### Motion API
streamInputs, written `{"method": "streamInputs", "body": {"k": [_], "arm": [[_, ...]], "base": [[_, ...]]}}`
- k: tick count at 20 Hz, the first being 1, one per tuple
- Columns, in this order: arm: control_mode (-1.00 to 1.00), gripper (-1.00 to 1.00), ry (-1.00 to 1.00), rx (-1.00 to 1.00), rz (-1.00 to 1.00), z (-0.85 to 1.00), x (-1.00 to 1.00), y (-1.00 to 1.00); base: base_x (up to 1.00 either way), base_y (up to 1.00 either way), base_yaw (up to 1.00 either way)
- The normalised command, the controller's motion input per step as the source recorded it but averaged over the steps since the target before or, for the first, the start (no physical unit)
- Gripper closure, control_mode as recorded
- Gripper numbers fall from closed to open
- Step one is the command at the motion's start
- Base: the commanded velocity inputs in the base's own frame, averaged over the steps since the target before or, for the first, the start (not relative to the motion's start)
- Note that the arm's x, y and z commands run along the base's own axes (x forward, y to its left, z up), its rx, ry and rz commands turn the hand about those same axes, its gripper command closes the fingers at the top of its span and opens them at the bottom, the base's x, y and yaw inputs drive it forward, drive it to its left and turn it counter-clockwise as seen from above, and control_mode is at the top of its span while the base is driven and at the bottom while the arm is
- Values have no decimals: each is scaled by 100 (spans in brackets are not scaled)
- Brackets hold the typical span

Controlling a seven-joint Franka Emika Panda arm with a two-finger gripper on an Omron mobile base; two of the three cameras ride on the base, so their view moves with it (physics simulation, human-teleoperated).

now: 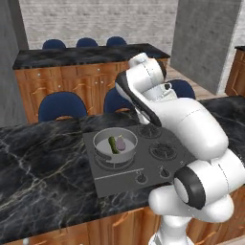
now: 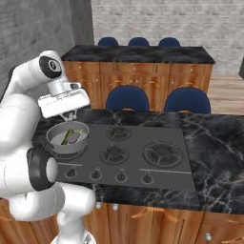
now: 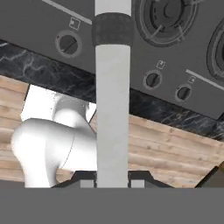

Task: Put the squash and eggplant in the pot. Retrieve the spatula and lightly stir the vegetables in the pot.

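Observation:
The grey pot (image 1: 102, 139) (image 2: 53, 140) stands on the stove's near-left burner. Inside it the thin green squash (image 1: 113, 145) (image 2: 68, 135) lies next to the purple eggplant (image 1: 121, 143) (image 2: 74, 138). My gripper (image 3: 113, 181) (image 2: 69, 114) hangs to the right of the pot. It is shut on the spatula (image 3: 113, 109), a long pale handle with a dark band that runs straight up the hand view between my fingers. The spatula's blade end is out of the hand view.
The black stove (image 1: 143, 165) (image 2: 143, 147) has several burners and a row of knobs (image 2: 120, 177) along its front edge. Dark marble counter (image 1: 43, 162) surrounds it. Blue chairs (image 2: 128, 100) stand behind the counter, and a second counter (image 2: 143, 55) lies farther back.

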Motion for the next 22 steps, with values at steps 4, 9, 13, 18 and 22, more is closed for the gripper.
{"method": "streamInputs", "body": {"k": [4,9,13,18,22], "arm": [[-100,100,40,-4,34,0,-7,1],[-100,100,46,-18,24,-6,3,4],[-100,100,4,-3,3,-18,54,0],[-100,100,11,-2,0,-10,39,0],[-100,100,20,-8,0,-38,14,1]], "base": [[0,0,0],[0,0,0],[0,0,0],[0,0,0],[0,0,0]]}}
